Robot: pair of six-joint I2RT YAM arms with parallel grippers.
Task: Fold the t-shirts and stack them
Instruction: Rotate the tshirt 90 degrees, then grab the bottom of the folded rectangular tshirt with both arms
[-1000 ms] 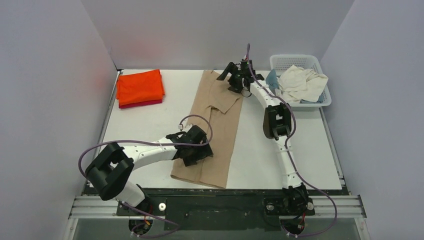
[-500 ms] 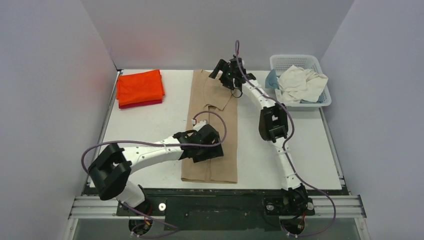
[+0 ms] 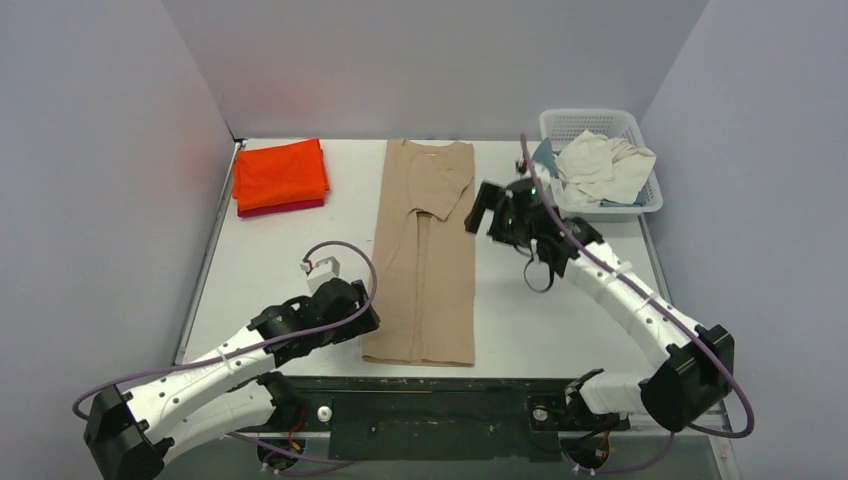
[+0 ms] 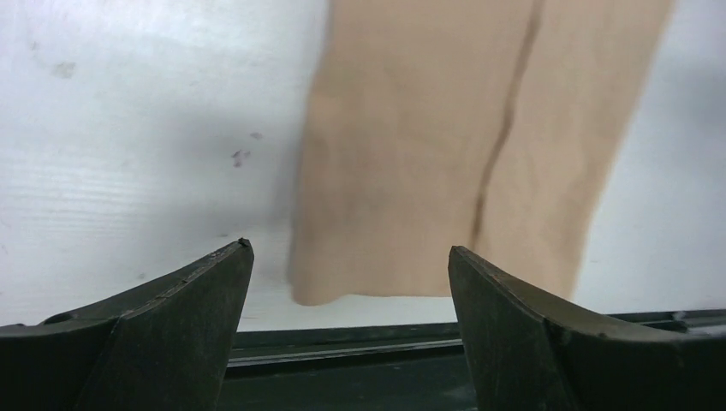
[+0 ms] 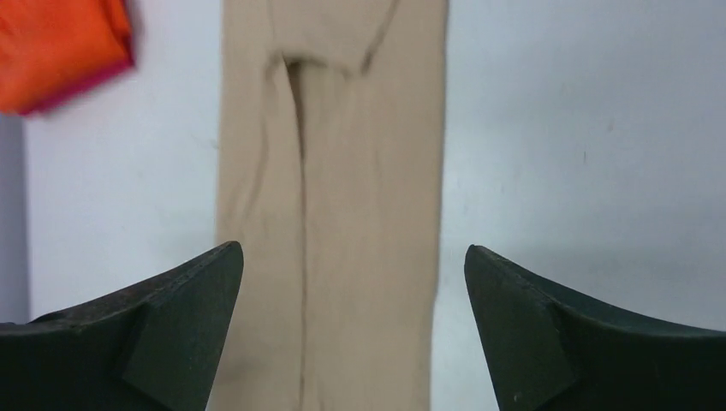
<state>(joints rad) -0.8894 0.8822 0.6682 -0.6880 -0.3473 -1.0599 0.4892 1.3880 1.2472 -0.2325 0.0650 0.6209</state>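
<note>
**Tan tee folded to a strip, both grippers empty**

White table (image 3: 290, 250) held everything. Tan-beige t-shirt (image 3: 425, 270) lay flat at the table's centre, folded lengthwise into a long narrow strip running from the far edge to the near edge, with one sleeve folded across its upper part. A seam-like crease ran down its length.

White lattice basket (image 3: 590, 116) sat at the far right corner, well apart from the tan tee. A cream-white tee (image 3: 600, 165) was bunched inside it, with a bit of blue cloth (image 3: 543, 158) at its left end.

Orange tee (image 3: 280, 172) sat folded at the far left, on top of a dark red tee (image 3: 290, 207) whose edge showed beneath.

Left gripper (image 4: 351, 257) was just beside the strip's near left corner, jaws spread wide, nothing between them. Right gripper (image 5: 351, 253) was just right of the sleeve area, jaws also spread wide and empty. Neither touched the cloth as far as visible.
</note>
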